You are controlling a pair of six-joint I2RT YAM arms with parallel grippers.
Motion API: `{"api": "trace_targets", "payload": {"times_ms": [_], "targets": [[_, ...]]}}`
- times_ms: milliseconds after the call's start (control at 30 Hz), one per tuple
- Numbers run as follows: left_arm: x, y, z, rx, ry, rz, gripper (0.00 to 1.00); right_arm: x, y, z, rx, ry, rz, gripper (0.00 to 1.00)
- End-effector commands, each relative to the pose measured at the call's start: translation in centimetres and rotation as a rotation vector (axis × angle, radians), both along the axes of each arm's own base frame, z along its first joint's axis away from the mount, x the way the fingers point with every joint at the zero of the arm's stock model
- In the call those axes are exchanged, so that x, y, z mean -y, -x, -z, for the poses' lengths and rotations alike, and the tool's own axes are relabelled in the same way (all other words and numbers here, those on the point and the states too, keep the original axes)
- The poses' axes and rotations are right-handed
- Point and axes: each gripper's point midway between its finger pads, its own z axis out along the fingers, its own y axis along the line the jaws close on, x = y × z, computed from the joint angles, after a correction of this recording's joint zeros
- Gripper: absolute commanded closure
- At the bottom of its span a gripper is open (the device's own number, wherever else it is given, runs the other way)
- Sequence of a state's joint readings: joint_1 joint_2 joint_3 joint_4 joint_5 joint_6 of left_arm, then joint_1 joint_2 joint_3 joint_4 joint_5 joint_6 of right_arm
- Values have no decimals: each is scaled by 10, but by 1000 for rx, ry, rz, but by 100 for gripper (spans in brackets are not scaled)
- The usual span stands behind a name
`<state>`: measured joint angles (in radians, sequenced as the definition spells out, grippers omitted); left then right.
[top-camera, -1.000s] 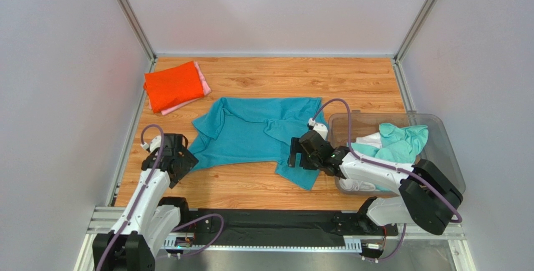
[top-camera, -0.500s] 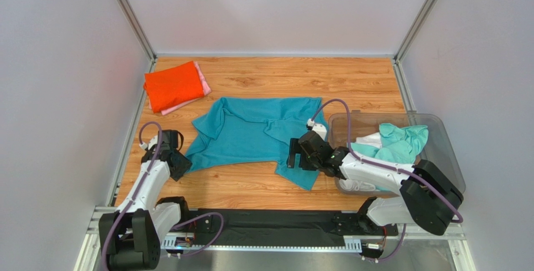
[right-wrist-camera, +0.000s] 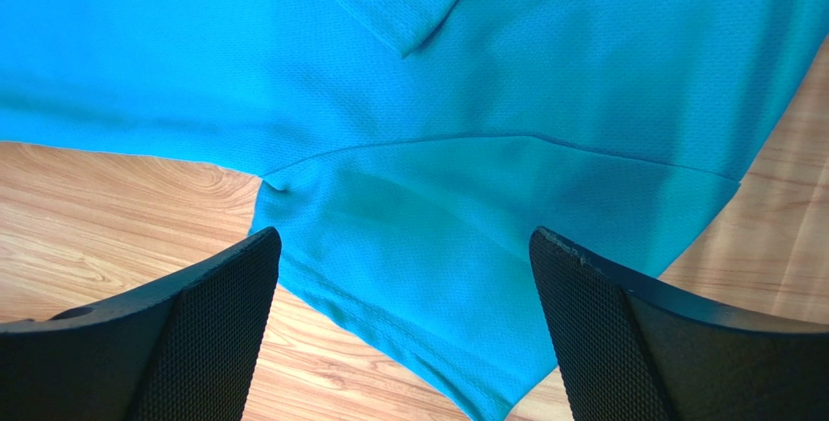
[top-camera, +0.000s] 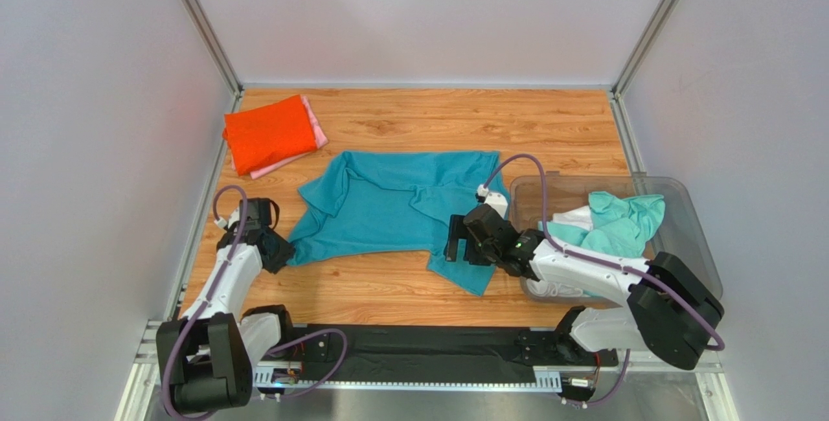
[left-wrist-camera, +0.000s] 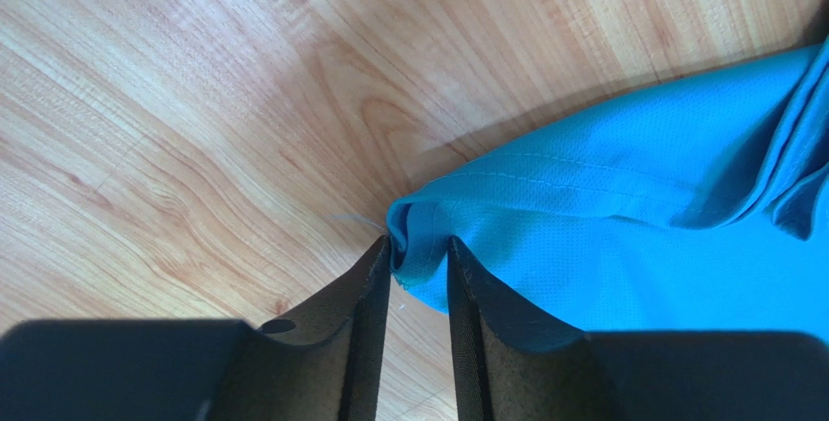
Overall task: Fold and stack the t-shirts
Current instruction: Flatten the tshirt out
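A teal t-shirt (top-camera: 399, 202) lies spread and rumpled on the wooden table (top-camera: 389, 285). My left gripper (top-camera: 277, 251) is at its near left corner. In the left wrist view the left gripper (left-wrist-camera: 418, 243) is closing on that bunched corner of the teal t-shirt (left-wrist-camera: 632, 236), with cloth touching both fingers. My right gripper (top-camera: 452, 241) hovers open over the near right sleeve. The right wrist view shows the right gripper (right-wrist-camera: 404, 236) spread wide above the teal cloth (right-wrist-camera: 389, 81), not touching it. An orange-red t-shirt (top-camera: 265, 132) lies folded on a pink one (top-camera: 316, 130) at the back left.
A clear plastic bin (top-camera: 681, 207) stands at the right edge and holds a mint-green shirt (top-camera: 623, 219) and a white one (top-camera: 574, 219). Grey walls close in the table on three sides.
My left gripper has slid back and left to the shirt's corner, and its jaws are closing on the cloth. The right arm has barely moved.
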<state>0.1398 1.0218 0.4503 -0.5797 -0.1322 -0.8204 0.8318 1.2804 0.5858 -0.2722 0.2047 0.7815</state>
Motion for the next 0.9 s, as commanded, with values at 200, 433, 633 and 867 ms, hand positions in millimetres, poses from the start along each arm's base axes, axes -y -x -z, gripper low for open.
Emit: {"api": "trace_targets", "payload": {"times_ms": [200, 433, 633, 867], "targets": [[7, 4, 9, -7, 38, 54, 100, 1, 0, -11, 39, -12, 28, 0], [9, 1, 3, 70, 33, 70, 100, -13, 11, -35, 95, 64, -60, 0], [10, 1, 3, 81, 34, 70, 100, -16, 36, -49, 107, 187, -93, 0], [9, 2, 3, 80, 33, 63, 100, 0, 71, -24, -1, 234, -73, 0]]}}
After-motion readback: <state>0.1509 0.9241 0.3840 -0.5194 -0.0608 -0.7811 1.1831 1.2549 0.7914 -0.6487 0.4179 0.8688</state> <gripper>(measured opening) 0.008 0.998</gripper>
